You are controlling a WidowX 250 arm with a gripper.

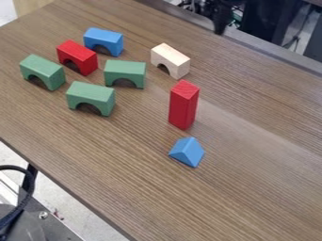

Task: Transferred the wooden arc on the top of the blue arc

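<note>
Brown wood-grain worktop (pixel 252 188), qty 1, carries 8 blocks total.

Tall red block (pixel 183 106): x1, upright, nr ctr, R of the arc group.

Arcs: x6, all w/ openings down, directly on the worktop. Breakdown:
- green x3: one far L (pixel 43 69), one a bit lower (pixel 92 95), one btwn that & the blue arc (pixel 105 38)
- red arc (pixel 78 52) x1, btwn the far-L green & the blue
- blue x1, toward the top L, nr the red arc
- wooden arc (pixel 170 57) x1, pale, up & L of the tall red block, apart from the blue arc, w/ the blue farther L

Blue triangular block (pixel 187 151): x1, lowest of the lot in view, just below the tall red one, apart from it.

Arm: x1, black, at the top edge R of ctr; hand (pixel 219 28) hangs down by the worktop's far edge, above & R of the wooden arc, apart from all blocks. Dark bkgd there, so prob. the hand's lower end; open or closed, can't tell.
</note>
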